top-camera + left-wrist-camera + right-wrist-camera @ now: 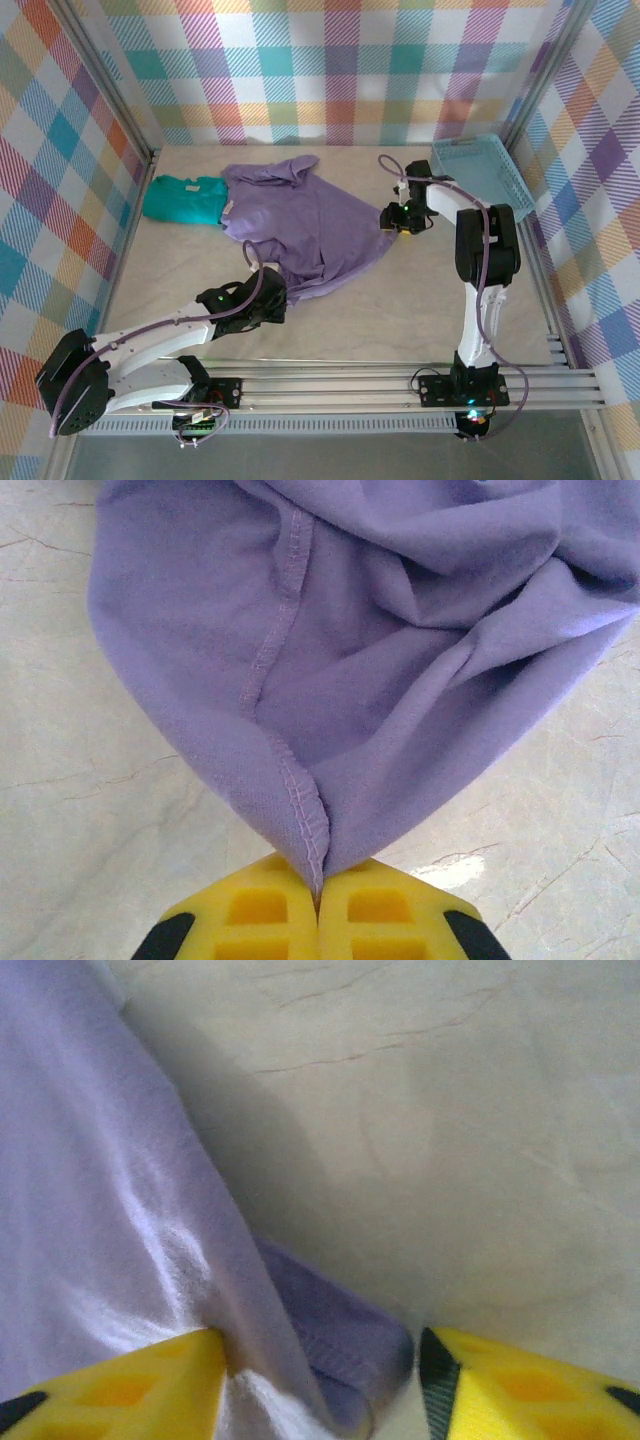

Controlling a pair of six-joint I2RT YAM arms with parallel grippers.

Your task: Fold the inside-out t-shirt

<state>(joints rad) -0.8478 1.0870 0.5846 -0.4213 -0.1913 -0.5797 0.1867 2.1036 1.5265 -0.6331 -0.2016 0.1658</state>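
Slippage threatens: left hand (318,905) pinches only a shirt (380,630) seam tip; right hand (320,1345), spread around a corner, grips nothing, so a pull could free it.

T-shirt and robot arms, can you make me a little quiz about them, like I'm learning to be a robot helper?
1. True or false: the left gripper is shut on a seam of the t-shirt.
2. In the top view, what colour is the other garment lying left of the t-shirt? A. red B. teal C. yellow
3. Fill the gap: the right gripper is ____, with an edge of the t-shirt between its fingers.

Key: 1 true; 2 B; 3 open.
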